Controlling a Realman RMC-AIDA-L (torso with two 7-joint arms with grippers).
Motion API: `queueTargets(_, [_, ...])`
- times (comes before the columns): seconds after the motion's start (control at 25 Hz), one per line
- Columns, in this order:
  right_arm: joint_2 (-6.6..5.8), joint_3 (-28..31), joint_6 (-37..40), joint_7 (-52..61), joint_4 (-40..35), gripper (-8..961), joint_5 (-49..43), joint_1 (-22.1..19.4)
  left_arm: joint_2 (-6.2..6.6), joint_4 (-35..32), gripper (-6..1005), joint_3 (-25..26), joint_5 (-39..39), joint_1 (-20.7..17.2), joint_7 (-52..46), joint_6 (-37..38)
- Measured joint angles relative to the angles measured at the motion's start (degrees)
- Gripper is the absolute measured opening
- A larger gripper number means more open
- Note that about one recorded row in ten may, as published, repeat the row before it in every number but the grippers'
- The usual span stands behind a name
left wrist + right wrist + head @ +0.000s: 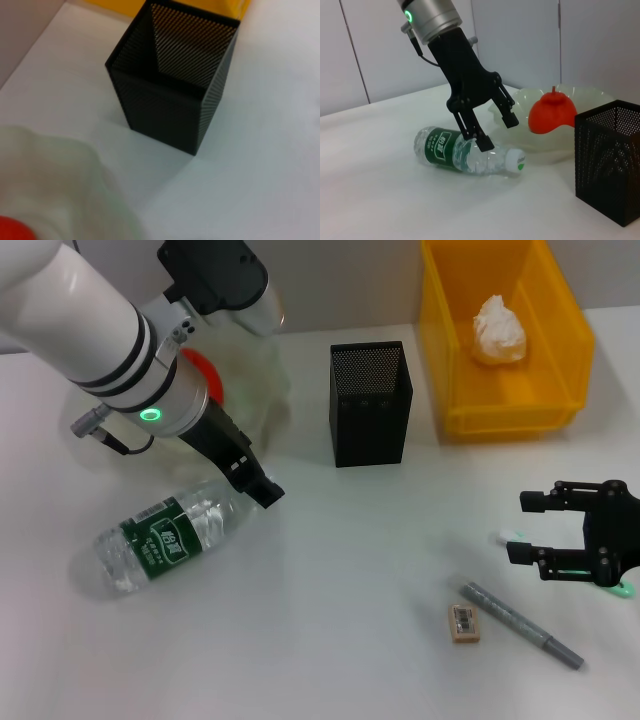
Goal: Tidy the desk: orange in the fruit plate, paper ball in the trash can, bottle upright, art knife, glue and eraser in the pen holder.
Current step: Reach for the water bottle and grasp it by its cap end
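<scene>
Your left gripper (pixel 255 480) has its two fingers (pixel 482 142) spread apart, straddling the neck end of the one bottle (pixel 170 533). One finger touches or nearly touches the clear plastic just behind the cap, the other hangs free above it, so nothing is grasped. The bottle lies on its side on the tabletop (pixel 330 620), with its green label toward the near left and its cap toward the fruit plate.

Just behind that gripper you have one pale-green fruit plate (pixel 580 100) with one orange (pixel 551 112) resting inside it; your left arm covers most of both in the head view.

Beside the plate stands one black mesh pen holder (pixel 370 403), upright. To its right is one yellow trash can (pixel 560 340) with one white paper ball (pixel 499 330) lying inside.

Your right gripper (pixel 528 528) hovers low over the right side of the tabletop, well apart from the bottle, its two fingers parted and holding nothing. A small white and green object lies under and around it, too hidden to name. Near it, toward you, one beige eraser (pixel 464 623) with a barcode sticker lies flat, and just beside it one grey pen-shaped tool (pixel 520 624) lies at a slant. Both rest on the tabletop outside the pen holder.
</scene>
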State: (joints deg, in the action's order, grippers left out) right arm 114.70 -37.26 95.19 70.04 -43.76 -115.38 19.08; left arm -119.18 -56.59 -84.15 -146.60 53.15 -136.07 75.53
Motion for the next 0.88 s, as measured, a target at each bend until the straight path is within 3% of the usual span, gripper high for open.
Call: queueTargets(0.88, [0.43,0.0,0.0,0.0,0.0,695,0.1,0.2,0.0,3.3,813,-4.3,0.8,-1.3,0.5,-6.3])
